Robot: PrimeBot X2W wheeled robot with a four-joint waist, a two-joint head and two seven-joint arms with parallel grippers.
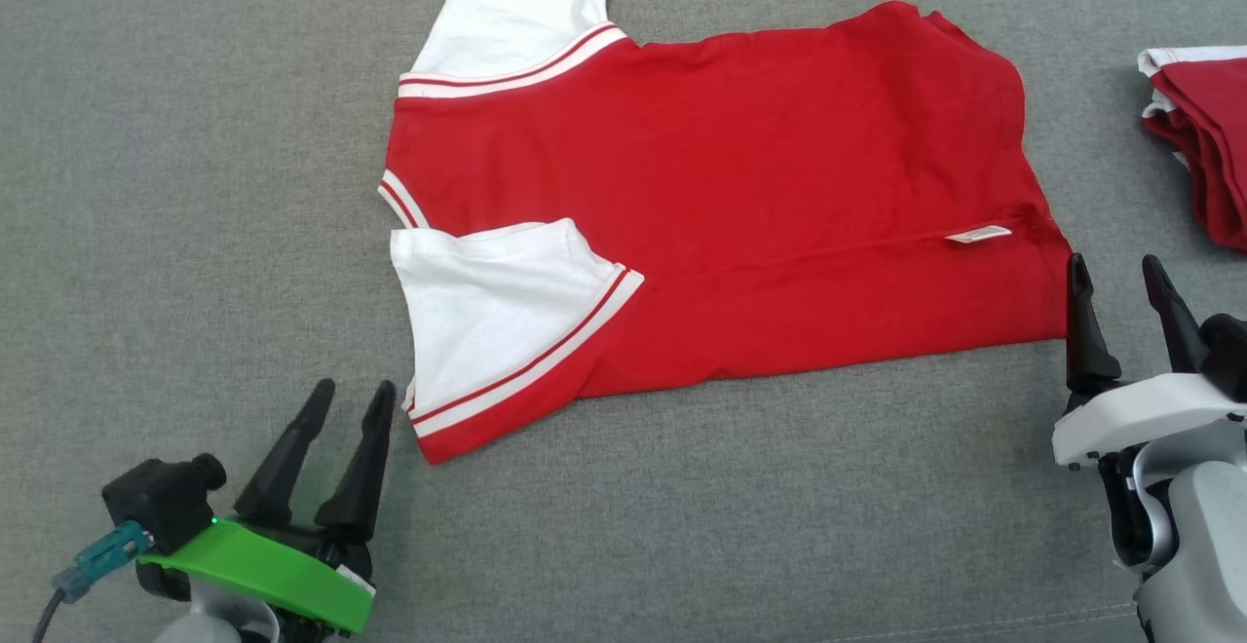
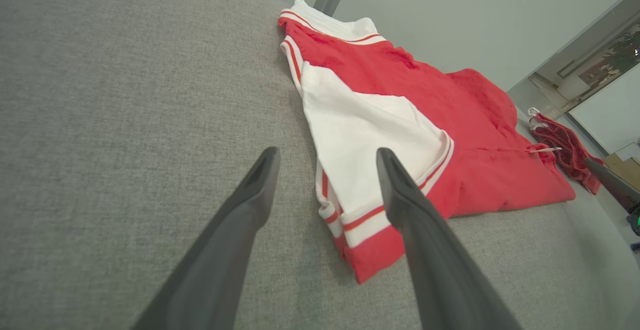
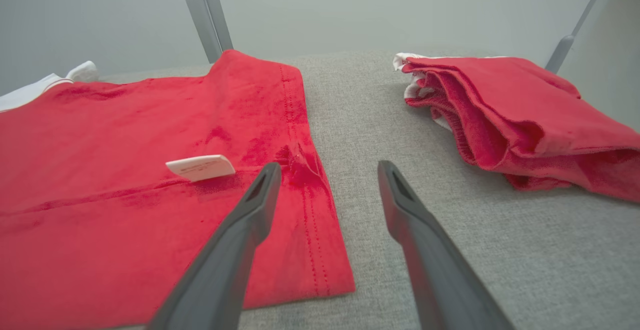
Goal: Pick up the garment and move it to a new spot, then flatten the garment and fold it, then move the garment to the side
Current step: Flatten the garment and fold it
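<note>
Nearest, the left hand stands wide open and empty, just short of the white sleeve. The right hand is spread just as wide, also empty, at the hem corner. Beyond them the red garment lies flat mid-desk. A folded red pile sits apart at the far right.
</note>
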